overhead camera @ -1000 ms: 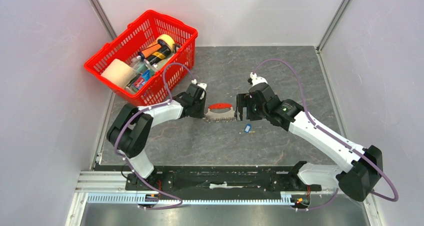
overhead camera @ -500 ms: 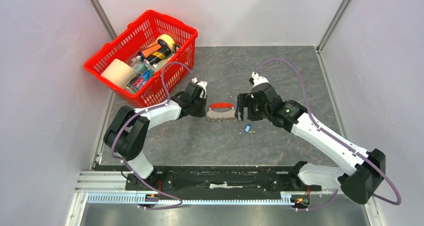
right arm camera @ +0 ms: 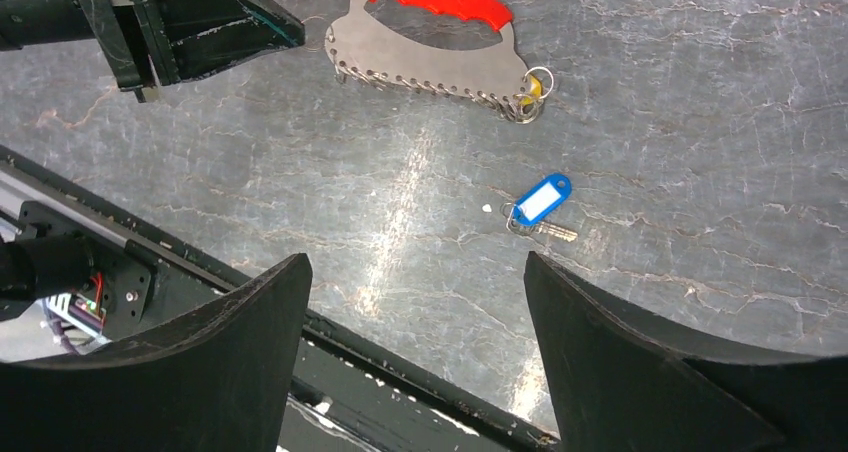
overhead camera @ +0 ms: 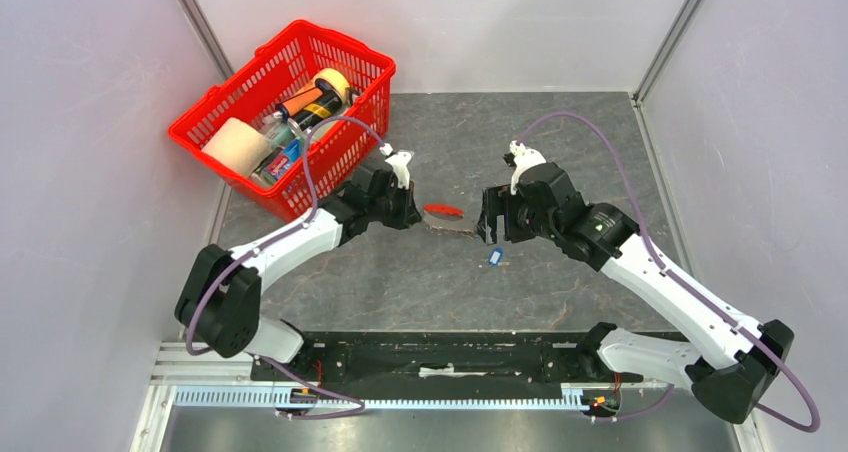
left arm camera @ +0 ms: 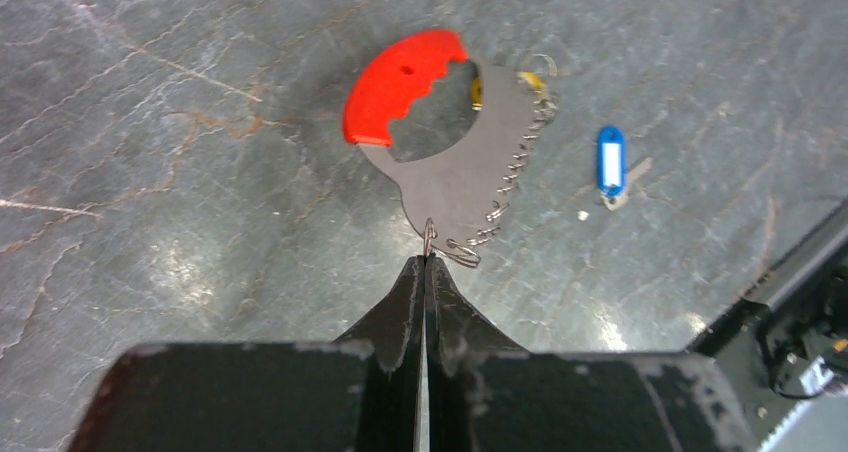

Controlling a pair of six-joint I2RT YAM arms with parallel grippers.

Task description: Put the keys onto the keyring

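Left fingers (left arm camera: pixel 405 302): pressed together, clamped on keyring (left arm camera: pixel 455 177) at its small end loop.
Right fingers (right arm camera: pixel 230 352): wide apart, empty (above table (right arm camera: pixel 700 122)).
Key (right arm camera: pixel 538 202): on table, near keyring.

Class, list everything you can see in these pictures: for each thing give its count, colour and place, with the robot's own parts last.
red-handled grey metal keyring: one, grey plate fringed with small rings, between the grippers.
small blue-tagged silvery key: one, on the table beside the keyring, not touching it.
red plastic mesh basket: one, red, far left of the table, holding tape rolls and other goods.
dark grey marbled table: one, beneath everything.
white-and-black arms: two, reaching in from the near edge.
left gripper: one, black, shut on a ring at the keyring's end.
right gripper: one, black, open, above the table near the key.
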